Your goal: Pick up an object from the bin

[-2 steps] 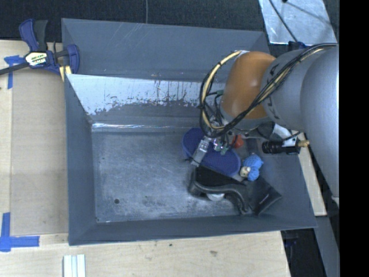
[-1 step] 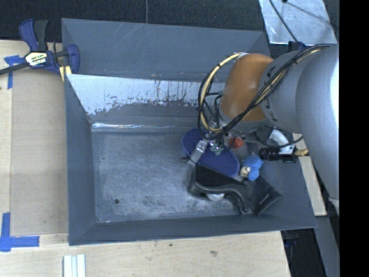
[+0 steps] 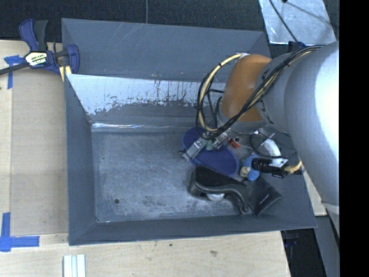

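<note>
One blue rounded item (image 3: 223, 161), one black curved item (image 3: 233, 194) and one white item (image 3: 269, 148) lie clustered at the right of the bin (image 3: 132, 175).
My claw (image 3: 198, 146) is at the blue item's upper-left edge. I cannot tell whether the claw is released or clenched.

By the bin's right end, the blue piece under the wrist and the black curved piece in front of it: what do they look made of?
Blue piece: matte with no glints and a softly rounded edge. It is probably plastic or foam; I cannot settle which. Black curved piece: a dull sheen runs along its bent rim, so it is likely rubber or moulded plastic.
</note>
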Robot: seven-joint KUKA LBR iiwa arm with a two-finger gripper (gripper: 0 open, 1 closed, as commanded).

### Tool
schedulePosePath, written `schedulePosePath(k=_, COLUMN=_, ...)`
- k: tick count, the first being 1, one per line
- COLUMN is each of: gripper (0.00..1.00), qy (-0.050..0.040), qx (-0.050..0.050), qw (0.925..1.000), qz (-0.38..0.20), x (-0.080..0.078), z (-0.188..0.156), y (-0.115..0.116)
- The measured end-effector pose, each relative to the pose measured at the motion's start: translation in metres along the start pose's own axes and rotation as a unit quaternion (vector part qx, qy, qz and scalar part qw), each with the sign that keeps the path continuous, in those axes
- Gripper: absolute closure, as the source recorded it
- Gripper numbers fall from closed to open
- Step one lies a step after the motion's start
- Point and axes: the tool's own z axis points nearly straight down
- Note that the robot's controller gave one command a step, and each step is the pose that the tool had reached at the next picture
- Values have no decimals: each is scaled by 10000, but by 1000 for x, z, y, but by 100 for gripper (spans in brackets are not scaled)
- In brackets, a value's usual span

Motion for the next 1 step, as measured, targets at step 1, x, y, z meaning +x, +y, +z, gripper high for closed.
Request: schedulePosePath(k=1, gripper=0, qy=-7, qx=-5, qw=9935, qz=1138, x=4, z=0, y=-1)
